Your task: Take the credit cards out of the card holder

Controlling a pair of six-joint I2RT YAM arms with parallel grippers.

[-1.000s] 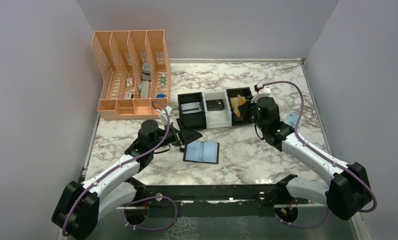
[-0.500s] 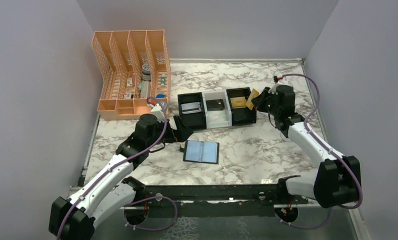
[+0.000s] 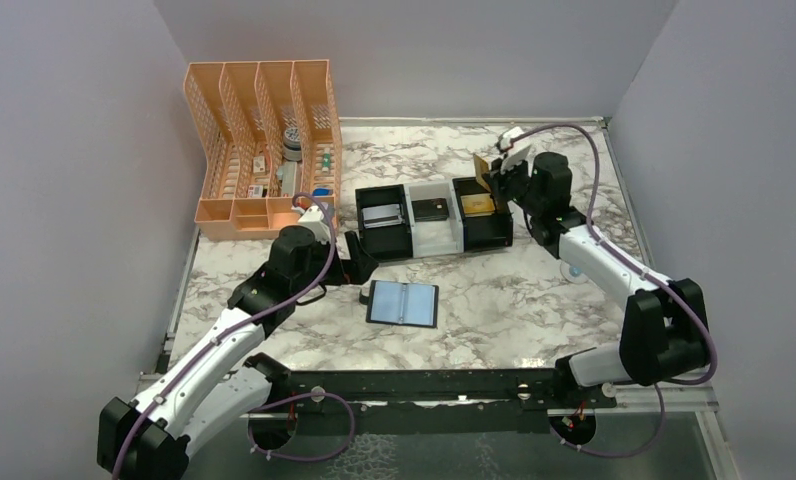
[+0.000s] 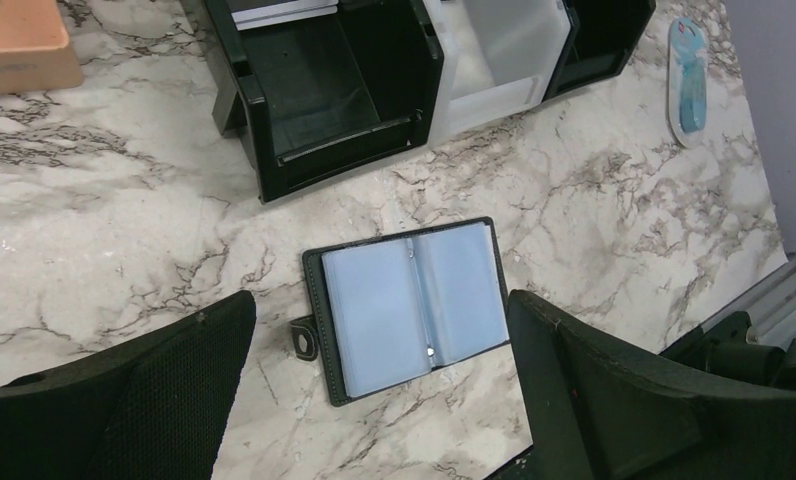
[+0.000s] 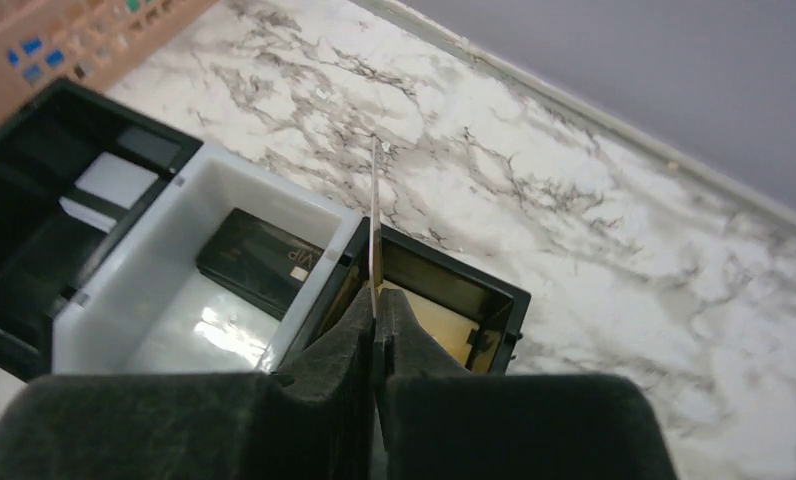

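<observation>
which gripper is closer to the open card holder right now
Left. The left gripper hangs open close beside the card holder; the right gripper is far off, above the right-hand black tray, shut on a tan card.

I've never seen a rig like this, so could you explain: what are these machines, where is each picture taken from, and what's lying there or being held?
These are two robot arms bolted to the near edge of a marble table. The wide picture looks down from above and behind them. The other two come from a camera on each wrist and show that arm's own fingers. An open black card holder lies flat, blue-grey pockets up. Behind it stand a left black tray, a white tray holding a dark card, and a right black tray. An orange organizer stands back left. The left gripper hovers open beside the holder, empty. The right gripper is shut on a gold card, raised above the right tray.
</observation>
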